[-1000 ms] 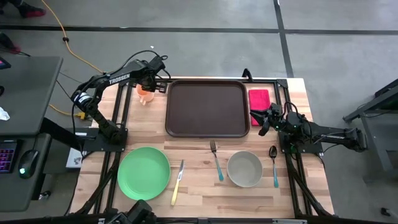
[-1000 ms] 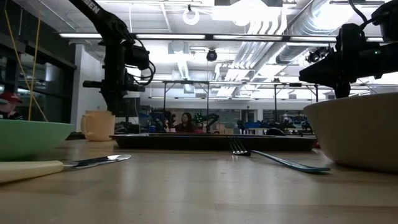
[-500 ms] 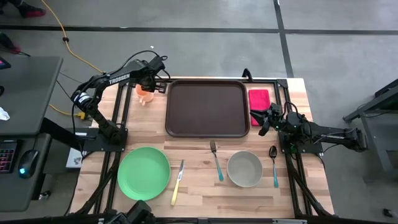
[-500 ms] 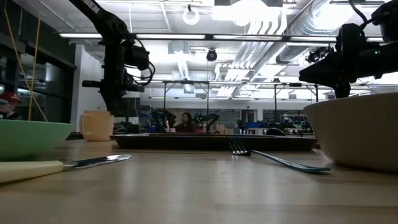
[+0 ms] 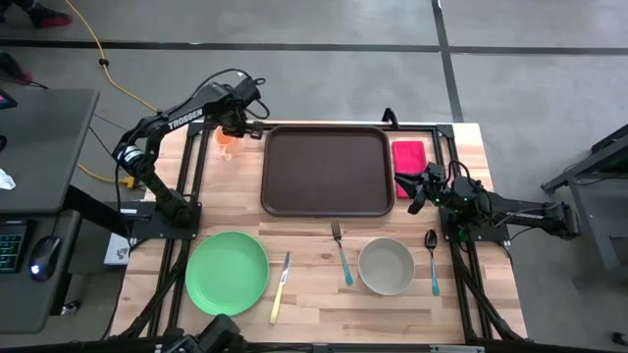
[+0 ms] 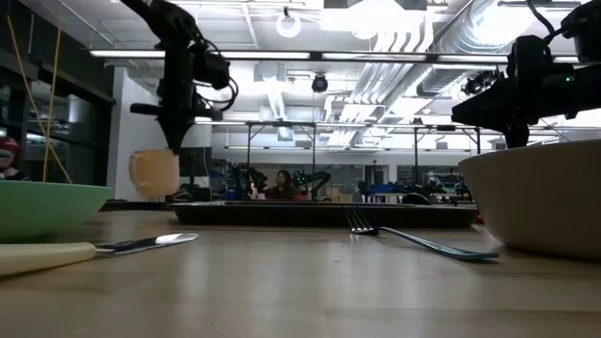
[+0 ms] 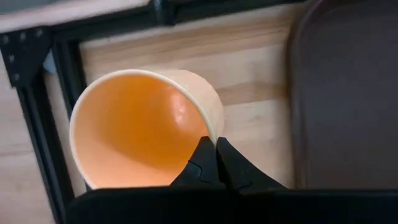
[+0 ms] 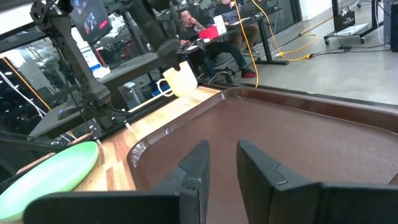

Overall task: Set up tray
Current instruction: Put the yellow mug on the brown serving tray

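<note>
The large dark brown rectangular plastic tray (image 5: 327, 171) is seen lying flat at the far middle of the wooden table (image 5: 314, 294), nothing on it. The left gripper (image 7: 214, 163) is held above the table's far left corner, just beside the tray's left rim, its fingers pinched together on the rim of a pale orange plastic cup (image 7: 143, 127). In the low view the cup (image 6: 156, 173) is seen hanging clear of the table surface. The right gripper (image 8: 221, 163) is poised at the tray's right edge, fingers parted with a narrow gap and nothing between them. A small red napkin (image 5: 409, 156) is found just right of the tray. Along the near side are laid a round green plate (image 5: 227, 272), a yellow-handled knife (image 5: 280, 289), a blue-handled fork (image 5: 340, 253), a pale round bowl (image 5: 386, 266) and a blue-handled spoon (image 5: 433, 261).
</note>
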